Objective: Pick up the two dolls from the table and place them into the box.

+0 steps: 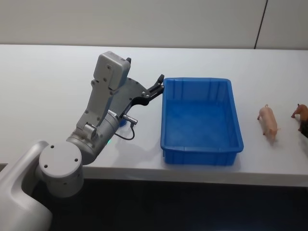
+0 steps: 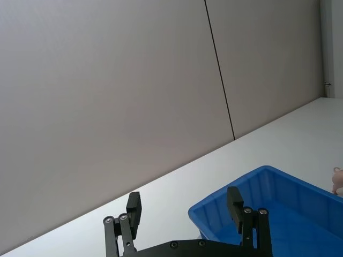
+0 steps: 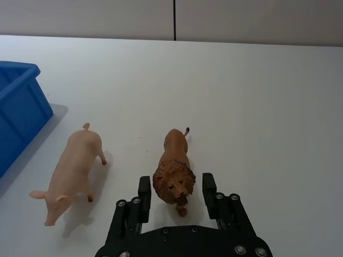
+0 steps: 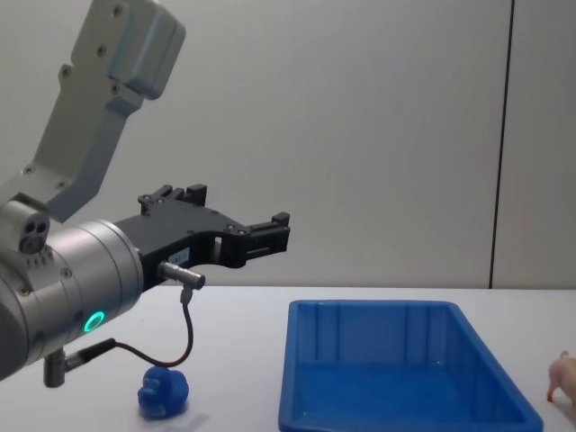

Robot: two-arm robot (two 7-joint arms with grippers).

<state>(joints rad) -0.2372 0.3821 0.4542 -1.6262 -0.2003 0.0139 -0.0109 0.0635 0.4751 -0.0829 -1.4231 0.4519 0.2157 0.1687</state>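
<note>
The right pincer is spread wide, one finger on each side of the brown lion doll's head, not yet closed on it. The lion stands on the white counter with its long axis in line with the pincer's reach, face toward the pincer and tail pointing away, so the fingers span its narrow width. Just beside it stands the pink pig doll, roughly parallel. In the head view both dolls lie at 3 o'clock from the blue box, the pig nearer to it. The left pincer, also wide and holding nothing, hangs raised by the box's 10 o'clock corner, well apart from the dolls.
</note>
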